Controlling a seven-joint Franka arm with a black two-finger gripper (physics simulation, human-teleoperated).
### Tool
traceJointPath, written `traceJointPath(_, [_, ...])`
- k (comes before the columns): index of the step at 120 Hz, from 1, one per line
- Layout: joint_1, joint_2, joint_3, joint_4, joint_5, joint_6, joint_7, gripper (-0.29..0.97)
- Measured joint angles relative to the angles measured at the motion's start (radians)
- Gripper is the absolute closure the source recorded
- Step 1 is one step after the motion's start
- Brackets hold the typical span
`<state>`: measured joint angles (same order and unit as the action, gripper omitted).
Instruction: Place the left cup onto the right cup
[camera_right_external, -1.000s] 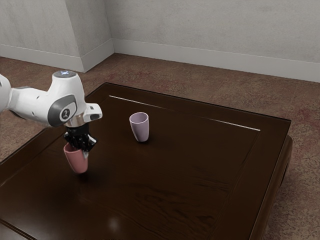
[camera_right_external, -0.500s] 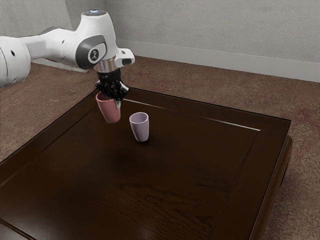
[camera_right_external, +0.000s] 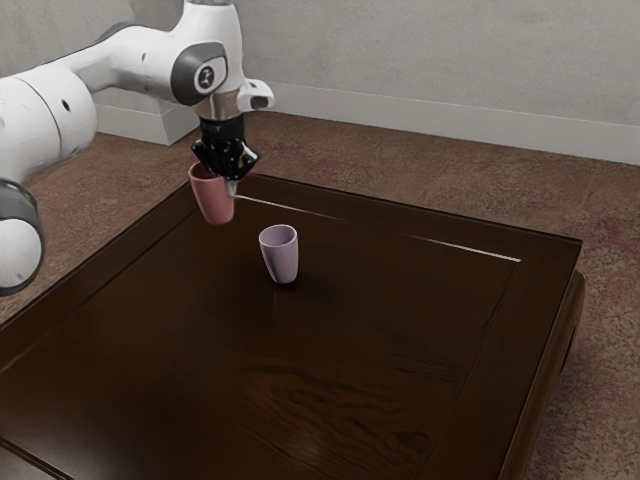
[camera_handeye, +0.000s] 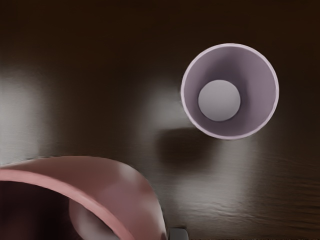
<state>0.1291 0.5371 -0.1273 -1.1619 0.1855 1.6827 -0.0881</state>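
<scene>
My gripper (camera_right_external: 225, 173) is shut on the rim of a pink cup (camera_right_external: 212, 197), which hangs upright in the air above the table's far left part. A lilac cup (camera_right_external: 278, 253) stands upright on the dark table (camera_right_external: 400, 340), lower and toward the exterior view's right of the pink one, apart from it. In the wrist view the pink cup's rim (camera_handeye: 95, 195) is large and blurred just under my hand, and the lilac cup (camera_handeye: 229, 91) is seen from above with its open mouth and pale bottom.
The table has a raised rim (camera_right_external: 540, 330) all around. A carpeted floor (camera_right_external: 450, 180) and a pale wall with a skirting board (camera_right_external: 430, 115) lie beyond it.
My arm has lifted the pink cup from low over the table's near left up and away toward the far side. Over the last half second it rose slightly and drifted a little left.
</scene>
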Motion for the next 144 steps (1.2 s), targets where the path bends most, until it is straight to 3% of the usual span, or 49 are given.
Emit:
traceJointPath(19, [0.000, 0.012, 0.020, 0.048, 0.001, -0.021, 0.011, 0.77])
traceJointPath(59, [-0.053, 0.222, -0.044, 0.319, 0.000, -0.047, 0.028, 0.76])
traceJointPath(144, [-0.063, 0.316, -0.056, 0.321, 0.004, 0.009, 0.044, 0.76])
